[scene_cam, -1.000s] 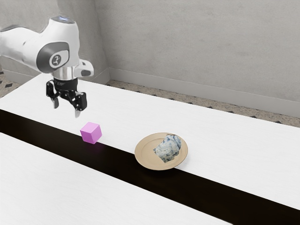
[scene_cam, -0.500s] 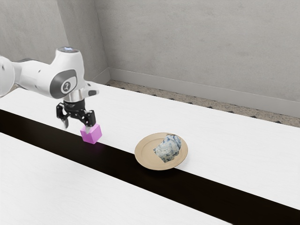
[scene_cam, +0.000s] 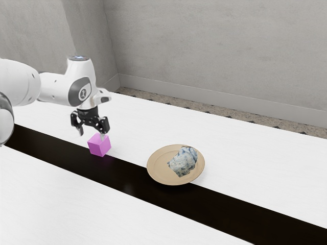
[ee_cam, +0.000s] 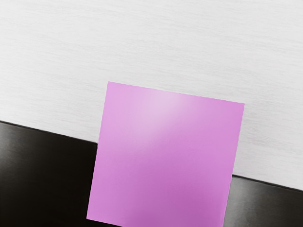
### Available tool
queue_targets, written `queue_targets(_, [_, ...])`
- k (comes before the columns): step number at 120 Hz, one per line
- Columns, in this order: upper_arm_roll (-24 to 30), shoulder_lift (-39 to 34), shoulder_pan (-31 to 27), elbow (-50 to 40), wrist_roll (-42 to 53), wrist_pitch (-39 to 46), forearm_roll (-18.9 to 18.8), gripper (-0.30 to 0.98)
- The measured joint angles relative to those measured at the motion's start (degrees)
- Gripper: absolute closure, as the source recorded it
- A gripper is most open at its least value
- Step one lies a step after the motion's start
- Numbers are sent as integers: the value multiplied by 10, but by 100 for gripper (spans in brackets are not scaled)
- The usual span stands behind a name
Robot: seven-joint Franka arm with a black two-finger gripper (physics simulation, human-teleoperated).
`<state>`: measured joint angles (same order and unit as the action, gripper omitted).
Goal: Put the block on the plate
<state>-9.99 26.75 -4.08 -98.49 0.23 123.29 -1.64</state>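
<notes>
My gripper (scene_cam: 91,135) stands open just above the pink block (scene_cam: 99,146) in the exterior view, one fingertip overlapping the block's top edge there. Nothing is held. The block rests on the table where the white surface meets the black strip. From the wrist view, the block's pink top (ee_cam: 165,153) appears large and close below the hand, slightly turned. The round tan plate (scene_cam: 158,171) lies apart from the block, toward the exterior view's right.
On the plate sits a crumpled-looking blue-grey patterned piece (scene_cam: 183,162). A black strip (scene_cam: 235,204) runs lengthwise along the white table (scene_cam: 265,163), and the plate partly overlaps it. A grey wall stands behind.
My hand has come down and shifted toward the exterior view's right, to the block. The fingers have stayed open; block and plate have not moved.
</notes>
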Motion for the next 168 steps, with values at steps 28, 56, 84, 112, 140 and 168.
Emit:
queue_targets(28, [2,43,-10,40,41,2,30,0])
queue_targets(56, [2,67,-10,55,69,2,47,0])
queue_targets(84, [2,84,-15,56,89,3,62,0])
queue_targets(112, [2,85,-16,56,102,3,64,5])
queue_targets(140, [2,85,-16,56,111,3,62,24])
queue_targets(168, [2,79,-15,56,117,3,60,28])
